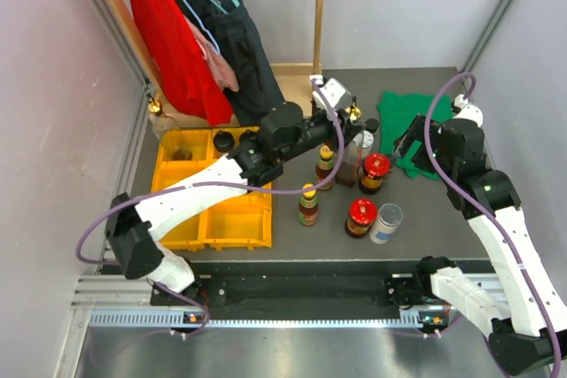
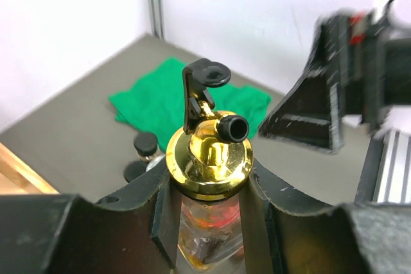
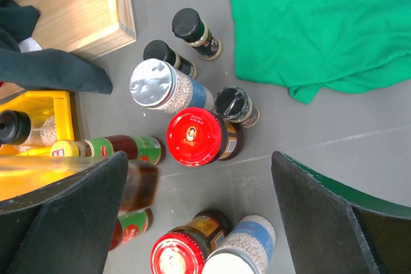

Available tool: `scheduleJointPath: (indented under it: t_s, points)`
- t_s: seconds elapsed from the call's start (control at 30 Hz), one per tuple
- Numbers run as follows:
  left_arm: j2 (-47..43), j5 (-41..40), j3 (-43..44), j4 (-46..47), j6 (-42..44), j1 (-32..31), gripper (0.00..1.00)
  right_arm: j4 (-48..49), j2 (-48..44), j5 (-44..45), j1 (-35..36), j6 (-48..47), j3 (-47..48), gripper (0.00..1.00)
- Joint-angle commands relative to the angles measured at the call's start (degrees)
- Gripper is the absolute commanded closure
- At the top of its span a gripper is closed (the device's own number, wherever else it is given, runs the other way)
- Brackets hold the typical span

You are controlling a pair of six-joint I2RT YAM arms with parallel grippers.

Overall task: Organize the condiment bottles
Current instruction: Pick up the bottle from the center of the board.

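Place: a robot test cell in a lab is shown, not a home or a kitchen.
Enclosure: the grey surface (image 1: 292,241) is closed in by plain pale panels (image 1: 399,6) set between aluminium posts (image 1: 500,15).
Mounting: the left arm (image 1: 195,188) and the right arm (image 1: 505,219) are bolted at the near edge, beside a perforated metal rail (image 1: 292,317).
Wiring: purple cables (image 1: 431,126) are run openly along both arms.
Props: unrelated household items are gathered together: condiment bottles (image 1: 361,217), a yellow tray (image 1: 235,223), a green cloth (image 1: 403,121), and garments (image 1: 173,50) hung on a wooden rack (image 1: 319,15).
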Motion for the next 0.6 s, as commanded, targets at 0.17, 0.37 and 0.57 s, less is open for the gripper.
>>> scheduleJointPath:
  t_s: [0.17, 0.37, 0.57]
  points:
    - [-12.2, -8.1, 4.0, 2.7, 0.5, 0.0, 1.00, 1.9, -0.8, -0.6, -0.9, 0.5, 1.3, 0.08]
    - [-16.5, -21.6, 3.5, -0.1, 3.1, 0.0, 1.00, 2.0, -0.8, -1.2, -0.8, 0.9, 0.7, 0.08]
    - [-20.3, -36.7, 1.0, 1.7, 7.5, 0.0, 1.00, 2.2, -0.6, -1.2, -0.9, 1.2, 0.3, 0.08]
